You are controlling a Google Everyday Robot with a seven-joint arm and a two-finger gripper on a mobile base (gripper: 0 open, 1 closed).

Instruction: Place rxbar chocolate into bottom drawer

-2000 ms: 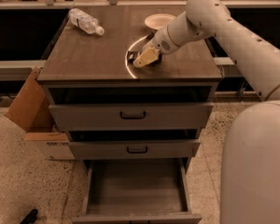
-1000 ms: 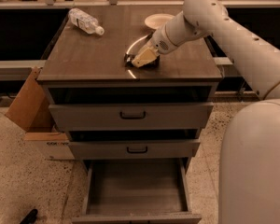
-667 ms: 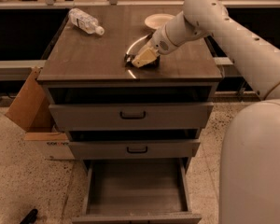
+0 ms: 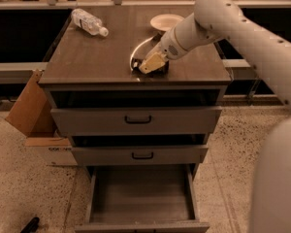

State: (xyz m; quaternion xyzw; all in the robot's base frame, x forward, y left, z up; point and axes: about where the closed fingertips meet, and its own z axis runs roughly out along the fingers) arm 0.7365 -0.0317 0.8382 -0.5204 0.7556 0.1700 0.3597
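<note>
The rxbar chocolate (image 4: 161, 69) is a small dark bar lying on the cabinet top near its front edge, right of centre. My gripper (image 4: 150, 64) reaches in from the right and is down on the bar's middle, covering part of it. The bottom drawer (image 4: 141, 194) is pulled out at the foot of the cabinet, and its flat grey interior has nothing in it.
A clear plastic bottle (image 4: 88, 22) lies at the cabinet top's back left. A white plate (image 4: 166, 21) sits at the back, behind my arm. The two upper drawers (image 4: 136, 120) with black handles stand slightly ajar. A cardboard box (image 4: 31, 106) leans at the cabinet's left.
The gripper has shifted slightly over the bar on the cabinet top. The drawers, bottle and plate have not moved.
</note>
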